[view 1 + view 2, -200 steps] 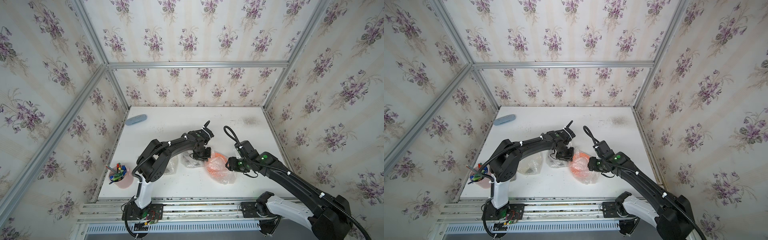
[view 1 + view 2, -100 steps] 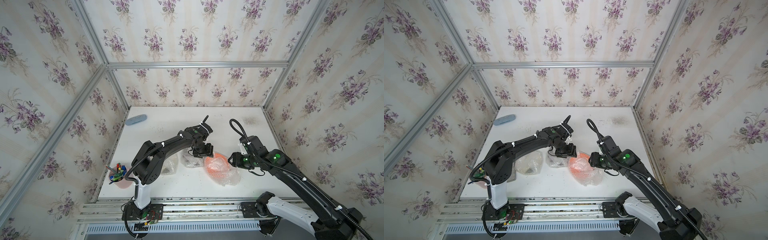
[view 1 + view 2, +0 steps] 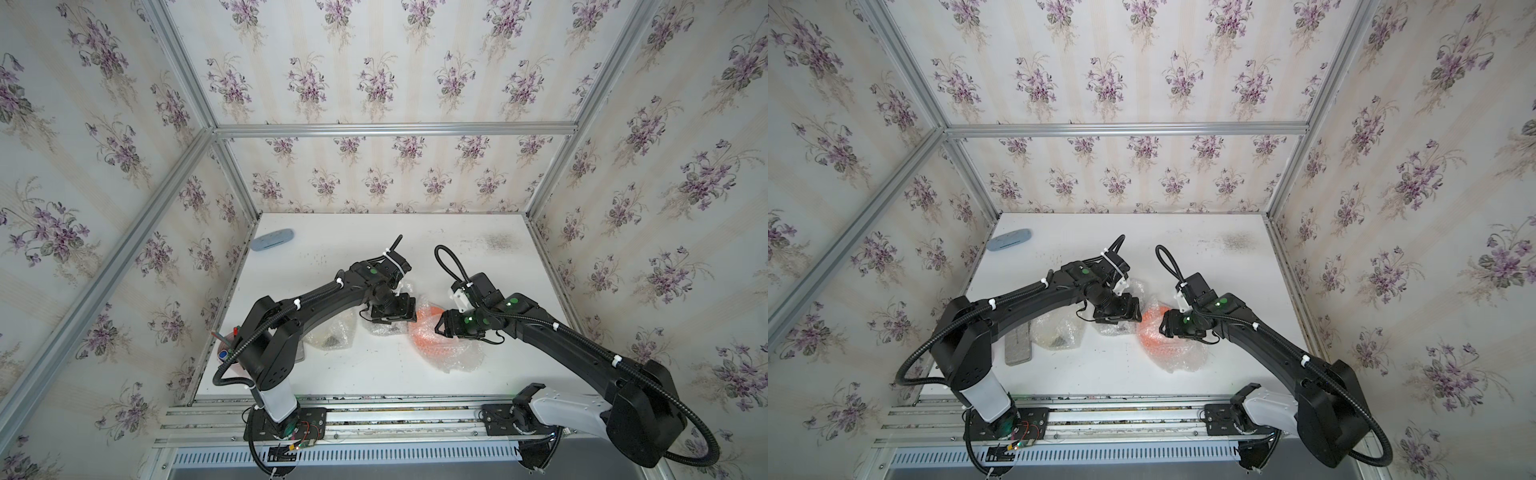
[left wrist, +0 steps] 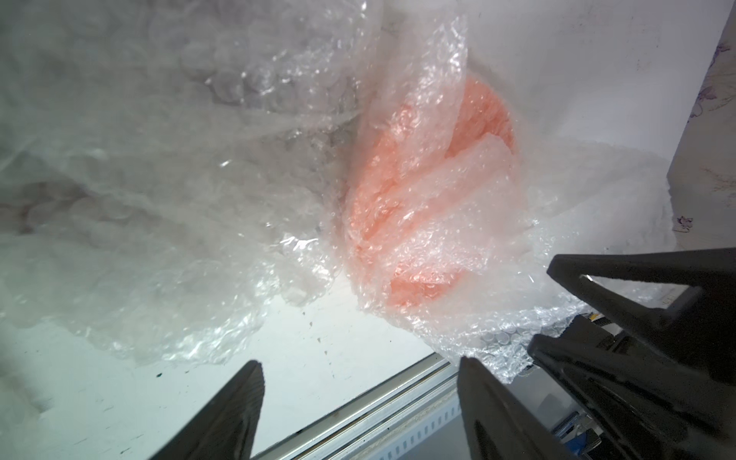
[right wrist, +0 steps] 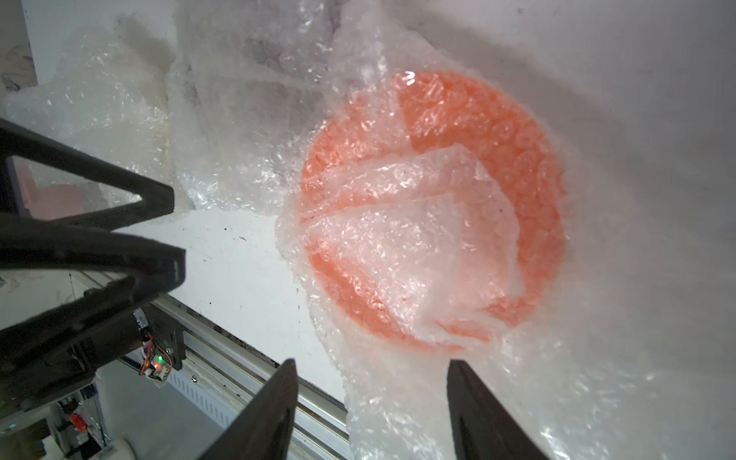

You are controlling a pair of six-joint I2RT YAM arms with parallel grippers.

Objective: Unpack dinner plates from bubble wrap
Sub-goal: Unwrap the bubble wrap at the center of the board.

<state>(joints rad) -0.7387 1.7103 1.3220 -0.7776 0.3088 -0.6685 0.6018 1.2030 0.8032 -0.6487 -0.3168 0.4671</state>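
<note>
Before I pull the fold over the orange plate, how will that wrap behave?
Likely floppy and light: the bubble wrap lies in crumpled, loose folds. It seems wrapped around the orange plate, so pulling may drag or tip the plate on the smooth table.

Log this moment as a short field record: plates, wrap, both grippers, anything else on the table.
orange plate: lying on the table, covered by bubble wrap, a flap folded across its middle
left bundle: wrapped, dark mark showing inside
middle bundle: wrapped, contents unclear, beside the orange plate
left gripper: open, holding nothing, hovers by the middle bundle
right gripper: open, over the wrap's near edge, nothing clamped
other: pale blue oval object in the far left corner
</note>
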